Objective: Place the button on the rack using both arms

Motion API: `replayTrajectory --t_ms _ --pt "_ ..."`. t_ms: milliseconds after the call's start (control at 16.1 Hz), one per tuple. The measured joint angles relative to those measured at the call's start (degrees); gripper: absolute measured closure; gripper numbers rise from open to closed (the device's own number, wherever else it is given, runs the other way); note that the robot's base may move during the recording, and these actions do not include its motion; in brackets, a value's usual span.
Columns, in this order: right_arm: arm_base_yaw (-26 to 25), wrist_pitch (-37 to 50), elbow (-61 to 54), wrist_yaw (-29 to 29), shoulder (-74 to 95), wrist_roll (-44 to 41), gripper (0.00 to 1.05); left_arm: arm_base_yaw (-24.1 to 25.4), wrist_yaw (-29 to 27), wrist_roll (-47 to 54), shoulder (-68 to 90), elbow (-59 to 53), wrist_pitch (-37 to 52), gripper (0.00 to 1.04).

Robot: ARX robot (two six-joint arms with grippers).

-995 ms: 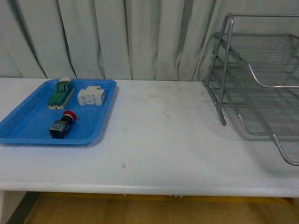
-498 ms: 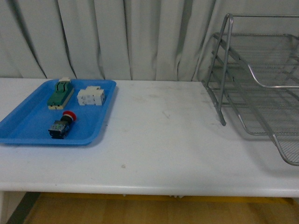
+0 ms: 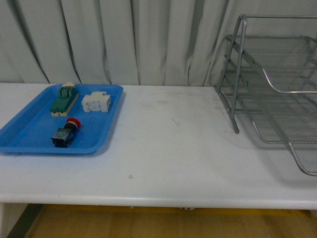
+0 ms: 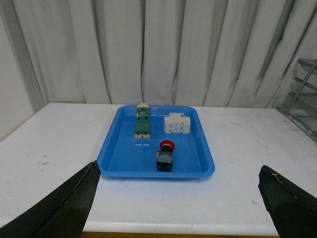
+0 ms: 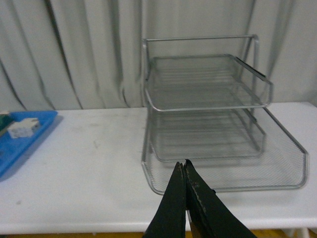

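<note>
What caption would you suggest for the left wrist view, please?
Open left pincer faces flat blue plastic tray holding red-capped push-button, green switch block and white boxy component.

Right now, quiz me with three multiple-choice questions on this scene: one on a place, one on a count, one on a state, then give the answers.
1. Where in the blue tray does the button lie? A: at the near end, before the other parts. B: at the far end, behind them. C: between them.
2. How many parts lie in the tray? A: two. B: three. C: five.
3. How do the pincers stand? A: left open, right shut. B: both open. C: both shut.
Answers: 1 A, the front view shows it nearest the robot. 2 B, button, green switch and white block. 3 A, the left pincer has fingers wide apart; the right pincer has them pressed together.
</note>
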Motion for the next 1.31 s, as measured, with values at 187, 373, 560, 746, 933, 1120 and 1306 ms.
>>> replayTrajectory --t_ms 187,373,560,746,933,1120,1306 --pt "-0.28 -0.35 0.0 0.28 0.0 -0.31 1.03 0.0 -0.02 0.0 0.0 0.0 0.0 0.07" --pt "-0.28 -0.35 0.0 0.31 -0.02 -0.33 1.03 0.0 0.0 0.0 0.0 0.0 0.0 0.07" --pt "-0.28 -0.35 0.0 0.31 -0.02 -0.39 0.98 0.0 0.0 0.0 0.0 0.0 0.0 0.07" --pt "-0.28 -0.35 0.0 0.31 -0.02 -0.39 0.6 0.0 0.0 0.0 0.0 0.0 0.0 0.07" --pt "-0.28 -0.35 0.0 0.31 -0.02 -0.39 0.27 0.0 0.0 0.0 0.0 0.0 0.0 0.07" --pt "-0.28 -0.35 0.0 0.31 -0.02 -0.39 0.07 0.0 0.0 0.0 0.0 0.0 0.0 0.07" --pt "-0.28 -0.28 0.0 0.28 -0.02 -0.39 0.06 -7.13 -14.6 -15.06 21.44 14.21 -19.32 0.07"
